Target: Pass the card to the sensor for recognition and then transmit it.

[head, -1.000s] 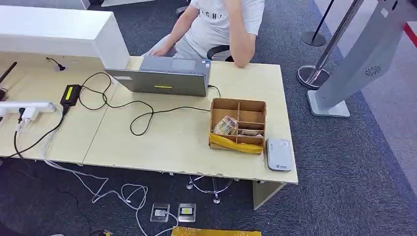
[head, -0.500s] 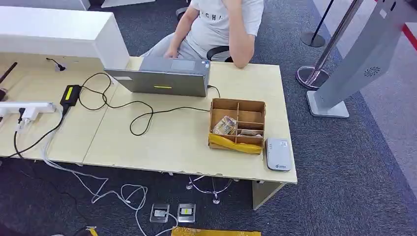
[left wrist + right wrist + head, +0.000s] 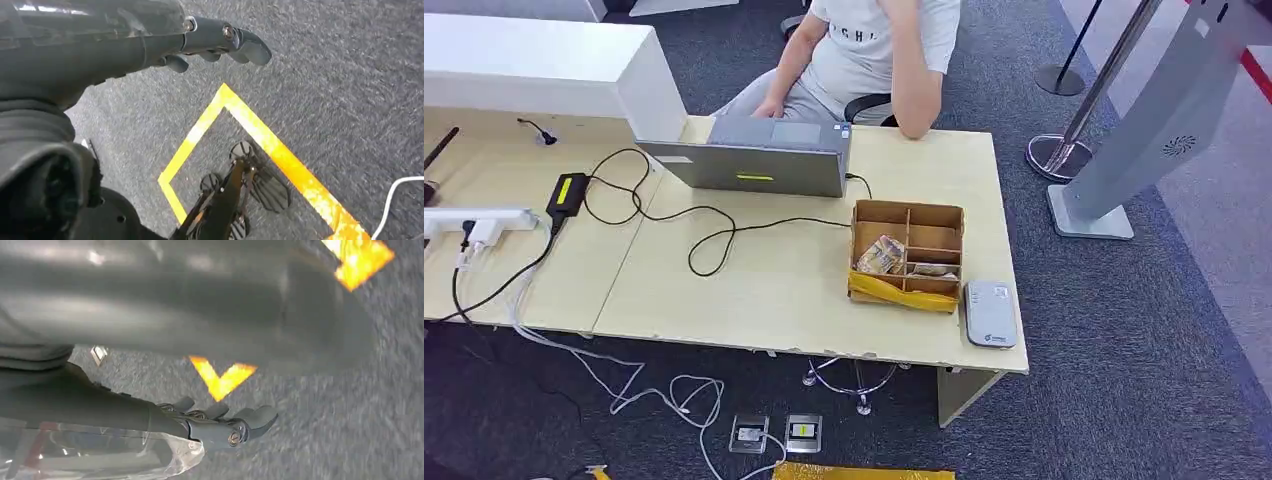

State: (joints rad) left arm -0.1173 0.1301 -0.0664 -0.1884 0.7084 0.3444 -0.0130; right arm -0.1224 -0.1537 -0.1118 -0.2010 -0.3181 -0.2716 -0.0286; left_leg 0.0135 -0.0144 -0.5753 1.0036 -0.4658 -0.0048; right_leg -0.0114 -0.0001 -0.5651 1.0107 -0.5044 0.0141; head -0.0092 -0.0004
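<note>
Near the desk's [image 3: 754,290] lower-right corner, white card reader [image 3: 990,314] lies just beside a cardboard divider box [image 3: 908,254]; card not made out. Both hands hang over carpet w/ yellow tape: left hand [image 3: 220,42] & right hand [image 3: 220,425] empty, fingers loosely apart.

Pale wood bench [image 3: 754,290], brown cardboard box [image 3: 909,252] with yellow front strip, grey laptop [image 3: 759,160], white-grey card reader [image 3: 990,313], black cables [image 3: 704,225], dark grey speckled carpet [image 3: 1124,380], yellow floor tape [image 3: 280,155].
</note>
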